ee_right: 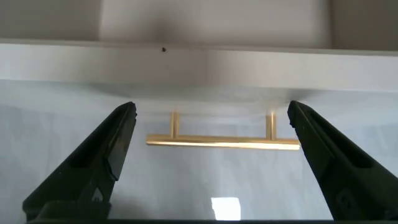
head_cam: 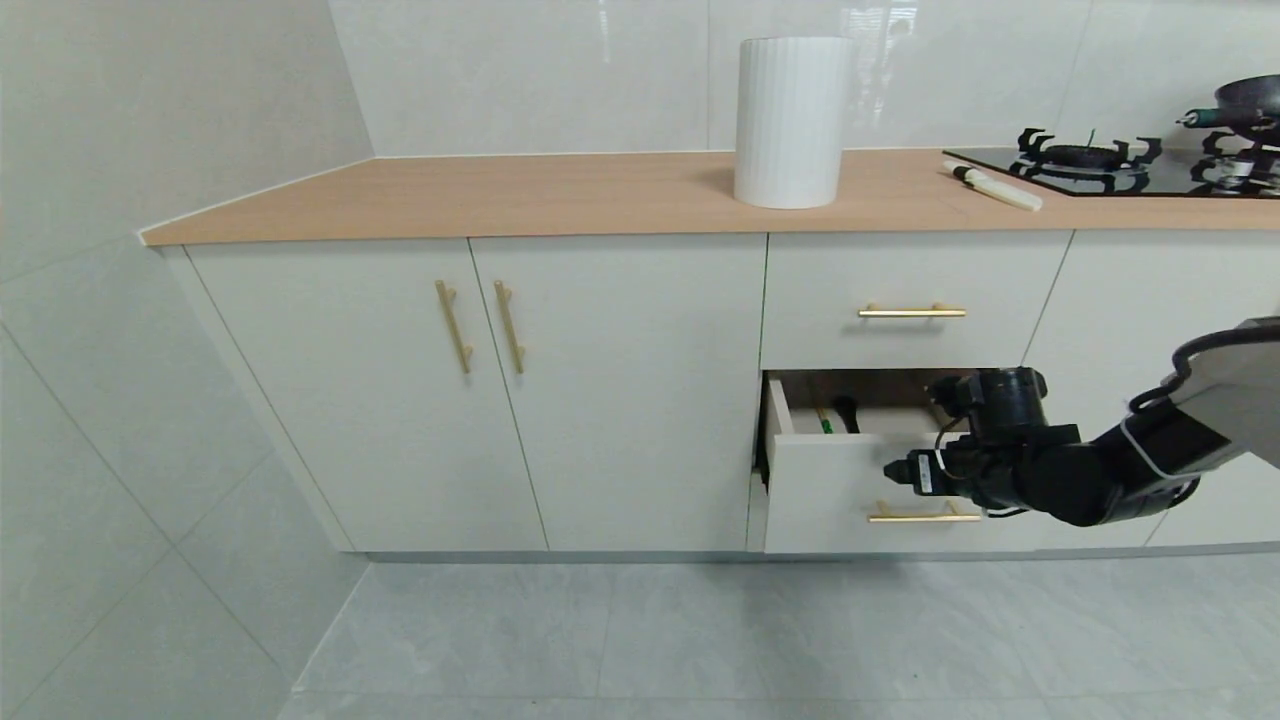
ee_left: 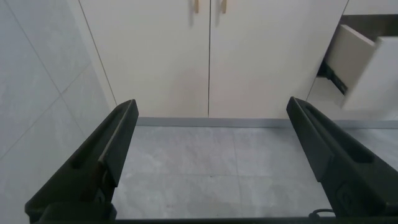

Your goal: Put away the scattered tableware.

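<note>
A long utensil point(head_cam: 992, 187) with a pale handle lies on the wooden tabletop point(head_cam: 520, 195), just beside the gas hob point(head_cam: 1110, 165) and well apart from the tall white ribbed container point(head_cam: 791, 120). Below it, the middle drawer point(head_cam: 850, 480) stands pulled out. Inside are a green-handled item point(head_cam: 824, 421) and a black item point(head_cam: 847, 412); their type cannot be determined. The right gripper point(ee_right: 211, 118) is positioned directly in front of the drawer front, level with its gold handle point(ee_right: 222, 142), jaws spread wide on either side of the handle and not touching it. The left gripper point(ee_left: 212, 106) hangs low over the grey tiled floor point(ee_left: 205, 168), facing the closed cabinet doors point(head_cam: 480, 390), jaws spread and holding nothing.
</note>
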You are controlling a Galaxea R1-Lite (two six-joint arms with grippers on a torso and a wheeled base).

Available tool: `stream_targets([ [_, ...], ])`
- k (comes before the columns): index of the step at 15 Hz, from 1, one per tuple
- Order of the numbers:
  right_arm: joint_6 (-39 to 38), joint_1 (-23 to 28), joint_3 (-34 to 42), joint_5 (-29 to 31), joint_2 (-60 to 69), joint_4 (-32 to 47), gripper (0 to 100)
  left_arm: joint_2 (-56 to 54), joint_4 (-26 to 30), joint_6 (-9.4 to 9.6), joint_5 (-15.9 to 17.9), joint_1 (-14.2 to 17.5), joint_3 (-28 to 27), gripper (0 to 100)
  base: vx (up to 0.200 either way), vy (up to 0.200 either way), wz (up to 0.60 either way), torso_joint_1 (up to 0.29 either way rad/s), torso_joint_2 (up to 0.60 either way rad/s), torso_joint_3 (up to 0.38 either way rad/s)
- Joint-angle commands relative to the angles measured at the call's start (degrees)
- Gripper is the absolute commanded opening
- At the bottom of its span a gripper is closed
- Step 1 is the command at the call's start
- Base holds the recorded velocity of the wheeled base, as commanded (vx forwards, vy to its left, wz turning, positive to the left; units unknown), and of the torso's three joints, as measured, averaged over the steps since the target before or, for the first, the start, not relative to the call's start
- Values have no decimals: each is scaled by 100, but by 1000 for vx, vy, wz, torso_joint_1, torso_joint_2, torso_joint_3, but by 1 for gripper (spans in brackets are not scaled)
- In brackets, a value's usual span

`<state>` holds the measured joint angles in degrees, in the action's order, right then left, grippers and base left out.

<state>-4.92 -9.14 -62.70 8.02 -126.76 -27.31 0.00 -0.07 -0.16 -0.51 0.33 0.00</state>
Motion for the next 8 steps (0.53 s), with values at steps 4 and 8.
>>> stream_targets([
  [4, 0, 185, -1069, -29, -833, 41, 100, 0, -1, -2, -2, 2, 0, 100, 0, 0, 0, 0, 0, 0],
  [8, 0, 185, -1702, -29, -1202, 32, 100, 0, -1, -2, -2, 2, 0, 100, 0, 0, 0, 0, 0, 0],
])
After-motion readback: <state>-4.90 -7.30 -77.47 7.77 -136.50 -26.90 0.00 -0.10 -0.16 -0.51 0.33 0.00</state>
